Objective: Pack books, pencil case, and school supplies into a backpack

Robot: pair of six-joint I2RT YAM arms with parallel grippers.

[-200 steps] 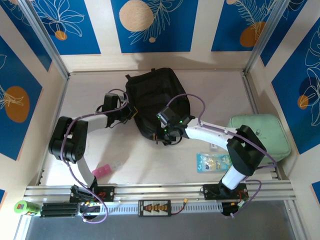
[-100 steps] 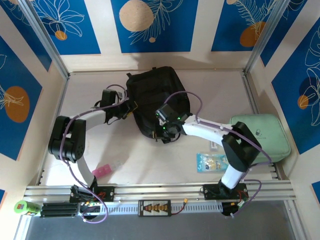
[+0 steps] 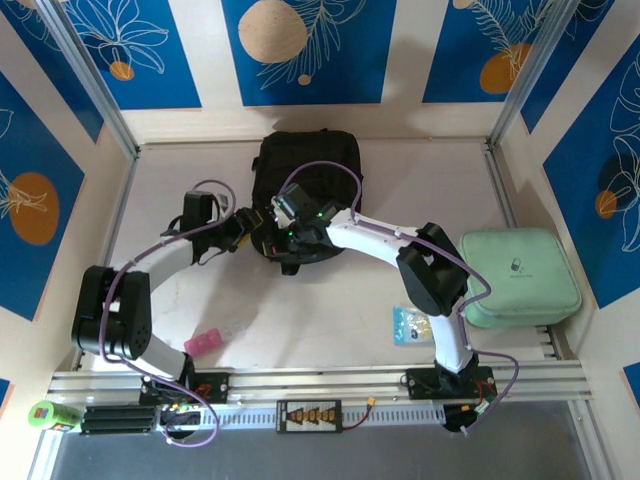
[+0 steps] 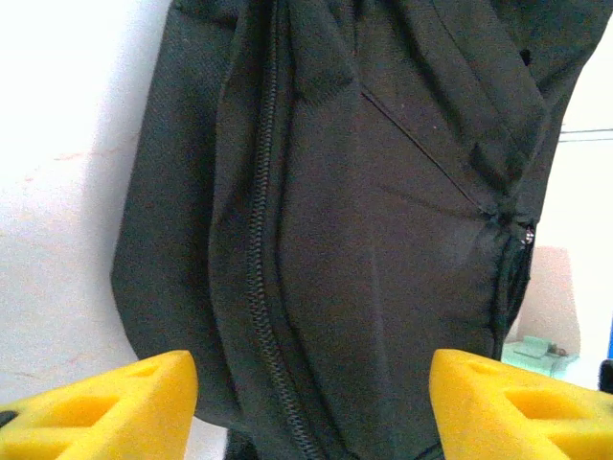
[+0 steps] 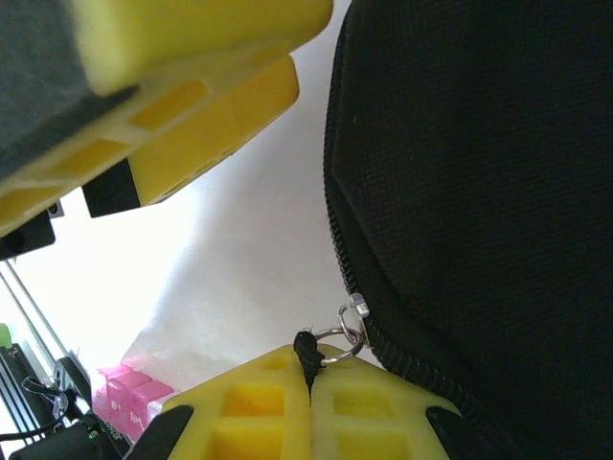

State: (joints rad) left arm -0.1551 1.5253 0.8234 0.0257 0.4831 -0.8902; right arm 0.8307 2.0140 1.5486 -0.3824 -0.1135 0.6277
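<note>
While our right gripper [image 5: 308, 372] pinches the tiny zip pull [image 5: 330, 343] and our left gripper [image 4: 311, 383] gapes empty, we reckon the unpinned backpack [image 4: 383, 240] could just slide along.

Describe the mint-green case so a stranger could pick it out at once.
Start at the black backpack at the far middle of the table, then go to the table's right edge by the side wall. The mint-green case lies flat there, a padded rounded rectangle with a small dark mark on top. It is far bigger than the small bluish packet to its left.
</note>
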